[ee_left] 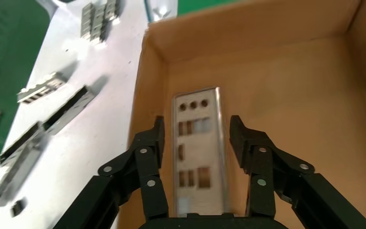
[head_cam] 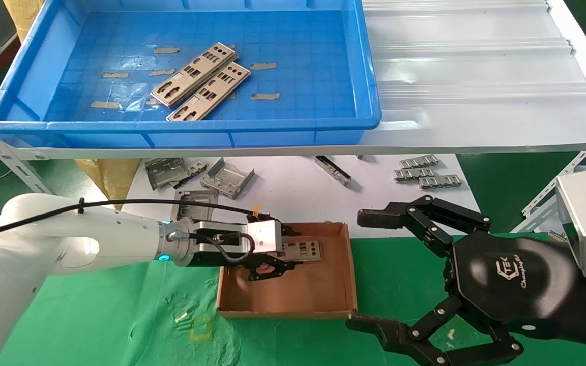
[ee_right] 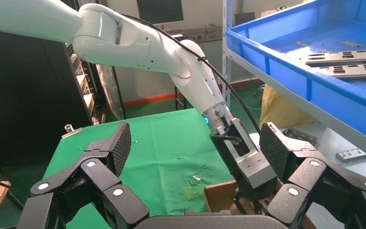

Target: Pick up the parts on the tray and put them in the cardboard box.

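1. In the head view the left pincer (head_cam: 272,254) reaches in from 9 o'clock over the cardboard box (head_cam: 293,300), which sits on the green cloth (head_cam: 120,305) of the bench at about 6 o'clock of the blue tray (head_cam: 28,91).
2. One punched metal plate (head_cam: 303,250) lies in the box toward its 12 o'clock wall, partly hidden here by the pincer body.
3. The left wrist view shows what the head view hides: the pincer's fingers (ee_left: 147,152) are spread, one on each side of the plate (ee_left: 199,152), with a gap between each pad and the plate's long edges. The plate lies flat on the box floor beside one wall.
4. Two more plates (head_cam: 201,84) rest side by side in the tray, slanting from 7 to 1 o'clock, among strips of tan tape (head_cam: 264,66). The right wrist view shows them lying flat inside the tray, their slots visible.
5. The right pincer (head_cam: 369,269) hangs at 3 o'clock of the box, off its corner, spread wide and pinching nothing; its own view confirms the wide gap between the pads (ee_right: 124,143).
6. Under the tray's shelf, on a white sheet (head_cam: 293,188), lie bent grey brackets (head_cam: 227,178) at 12 o'clock of the box and ridged clip strips (head_cam: 428,174) toward 2 o'clock.
7. A white corrugated sheet (head_cam: 476,76) covers the shelf at 3 o'clock of the tray.
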{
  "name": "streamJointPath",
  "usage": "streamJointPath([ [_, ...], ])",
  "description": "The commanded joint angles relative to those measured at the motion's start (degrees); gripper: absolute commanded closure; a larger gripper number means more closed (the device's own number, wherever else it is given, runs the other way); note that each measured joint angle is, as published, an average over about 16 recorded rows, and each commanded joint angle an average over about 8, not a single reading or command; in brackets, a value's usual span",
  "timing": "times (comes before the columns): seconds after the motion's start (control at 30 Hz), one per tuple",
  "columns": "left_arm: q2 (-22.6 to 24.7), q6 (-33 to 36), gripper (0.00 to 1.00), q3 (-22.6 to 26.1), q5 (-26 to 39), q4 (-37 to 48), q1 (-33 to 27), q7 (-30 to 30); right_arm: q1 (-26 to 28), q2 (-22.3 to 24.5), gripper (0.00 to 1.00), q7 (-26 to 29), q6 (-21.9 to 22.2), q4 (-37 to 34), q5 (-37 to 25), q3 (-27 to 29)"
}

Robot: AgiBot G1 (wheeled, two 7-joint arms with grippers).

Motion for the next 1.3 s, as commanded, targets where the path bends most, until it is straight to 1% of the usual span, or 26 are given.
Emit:
streamJointPath([
  [0.03, -0.05, 0.31, 0.0, -0.09, -0.47, -0.23, 0.26, -0.4, 0.0, 0.0, 0.0, 0.0, 0.0, 0.0, 0.0, 0.0],
  [0.33, -0.93, 9.78, 0.0, -0.21, -2.13, 0.31, -1.59, -4.24, 0.0, 0.0, 0.0, 0.0, 0.0, 0.0, 0.0, 0.0],
  [0.57, -2.97, 19.96, 0.0, -2.37, -6.15, 2.23, -3.5, -8.85, 0.0, 0.0, 0.0, 0.0, 0.01, -0.01, 0.01, 0.0],
  [0.67, -3.59, 22.37, 0.0, -3.14, -7.5, 2.92, -3.83, -10.0, -0.01, 0.01, 0.0, 0.0, 0.01, -0.01, 0.01, 0.0],
  [0.77, -3.85, 23.33, 0.0, -3.47, -8.09, 3.21, -3.99, -10.25, -0.01, 0.01, 0.0, 0.0, 0.02, -0.02, 0.01, 0.01],
  [1.0, -4.26, 21.95, 0.0, -3.63, -7.7, 1.64, -3.19, -10.41, -0.01, 0.01, 0.0, 0.0, 0.01, -0.01, 0.01, 0.01],
  [1.3, -9.25, 21.61, 0.0, -7.56, -10.21, -7.06, 1.11, -15.6, -0.01, 0.01, 0.0, -0.01, 0.01, -0.02, 0.01, 0.01],
])
